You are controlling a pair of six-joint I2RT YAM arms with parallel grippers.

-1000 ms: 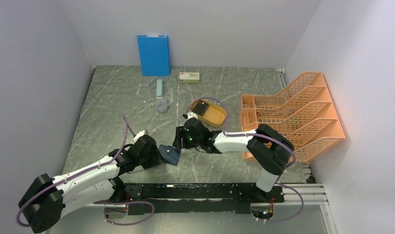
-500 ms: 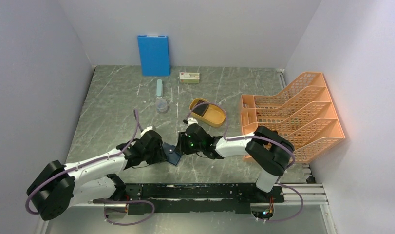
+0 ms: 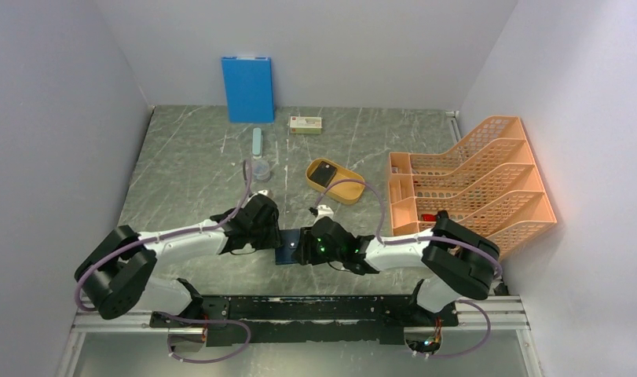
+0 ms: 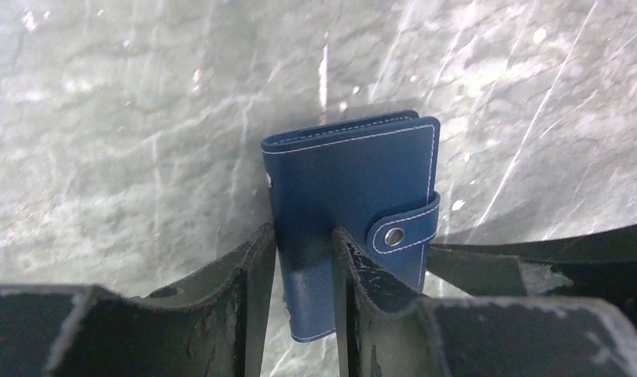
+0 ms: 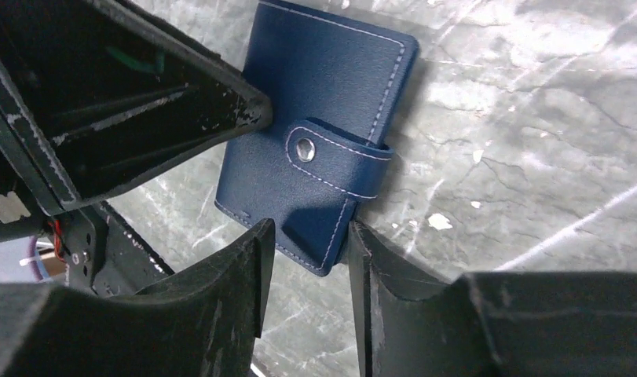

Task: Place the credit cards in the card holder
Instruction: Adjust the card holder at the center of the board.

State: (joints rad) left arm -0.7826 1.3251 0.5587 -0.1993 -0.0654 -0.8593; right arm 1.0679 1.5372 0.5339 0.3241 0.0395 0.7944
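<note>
- Top view: even, diffuse white light, sharp throughout; walls splay toward the frame edges.
- Orange file rack (image 3: 472,184) throws a warm tint on the right wall.
- Left wrist view: pale glare on the table (image 4: 103,118) at upper left; left gripper (image 4: 299,236) soft at the bottom edge.
- Right wrist view: card holder (image 5: 315,149) crisp, with a soft shadow along its right side.
</note>
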